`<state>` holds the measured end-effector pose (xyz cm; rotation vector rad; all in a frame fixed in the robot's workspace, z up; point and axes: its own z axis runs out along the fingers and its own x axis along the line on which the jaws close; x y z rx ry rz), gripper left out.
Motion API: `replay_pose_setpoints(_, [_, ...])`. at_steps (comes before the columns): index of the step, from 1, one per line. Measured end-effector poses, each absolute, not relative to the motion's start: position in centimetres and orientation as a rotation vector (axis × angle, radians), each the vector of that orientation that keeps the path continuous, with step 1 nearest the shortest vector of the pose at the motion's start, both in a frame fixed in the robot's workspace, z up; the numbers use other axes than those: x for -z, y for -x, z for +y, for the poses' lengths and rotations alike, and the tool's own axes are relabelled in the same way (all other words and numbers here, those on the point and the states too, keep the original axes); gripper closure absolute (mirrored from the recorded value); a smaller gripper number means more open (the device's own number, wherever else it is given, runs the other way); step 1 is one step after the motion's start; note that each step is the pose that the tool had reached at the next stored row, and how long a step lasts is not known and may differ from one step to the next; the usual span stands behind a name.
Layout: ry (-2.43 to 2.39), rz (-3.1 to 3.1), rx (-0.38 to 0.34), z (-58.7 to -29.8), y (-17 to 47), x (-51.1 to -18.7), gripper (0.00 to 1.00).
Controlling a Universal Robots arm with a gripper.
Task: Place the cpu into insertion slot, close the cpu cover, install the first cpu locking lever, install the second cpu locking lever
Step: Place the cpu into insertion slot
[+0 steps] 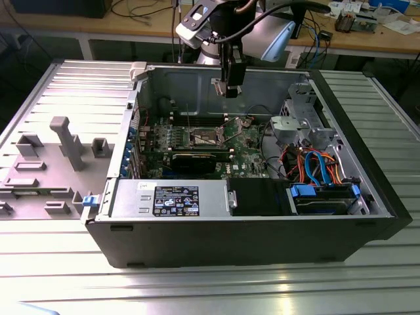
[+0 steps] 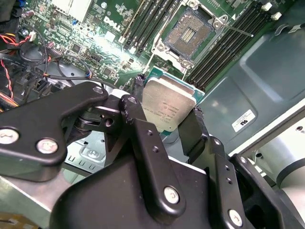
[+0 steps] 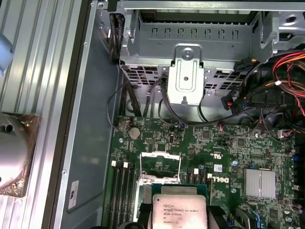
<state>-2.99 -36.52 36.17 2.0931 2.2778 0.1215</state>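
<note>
Observe the open black computer case [image 1: 262,236] lying on the slatted aluminium table [image 1: 197,289]. Inside it, the green circuit board [image 3: 209,143] carries the insertion slot [image 2: 190,32], a small square socket with a dark centre and a silver rim. Long narrow black memory slots [image 2: 147,24] flank the slot on two sides. A thin silver lever rod [image 2: 238,31] juts out past one corner of its rim. The cpu cover [image 3: 160,156], a thin square silver frame, stands raised at the slot's edge nearest the perforated metal drive cage [image 3: 186,47], so the contacts lie exposed.

In the exterior view you see the long black graphics card [image 1: 197,159] along the board's near edge, the silver power supply box [image 1: 128,197] against the case's near wall, and a grey plastic fixture [image 1: 65,147] on the table beside the case. The first wrist view adds a ribbed silver heat sink [image 3: 259,183] on the board.

The black two-finger gripper [image 1: 231,88] hangs above the board. Its fingers [image 2: 190,129] are closed part-way onto two opposite edges of the cpu [image 2: 167,102], a small flat square chip with a dull silver-grey metal top. The cpu is held in the air, clear of the slot and near it.
</note>
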Motion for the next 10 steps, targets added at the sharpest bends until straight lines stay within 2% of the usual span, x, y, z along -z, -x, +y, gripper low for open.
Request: replay_pose_setpoints(10, [-2.103,2.268,-0.121,-36.52,3.01,-35.92,0.46])
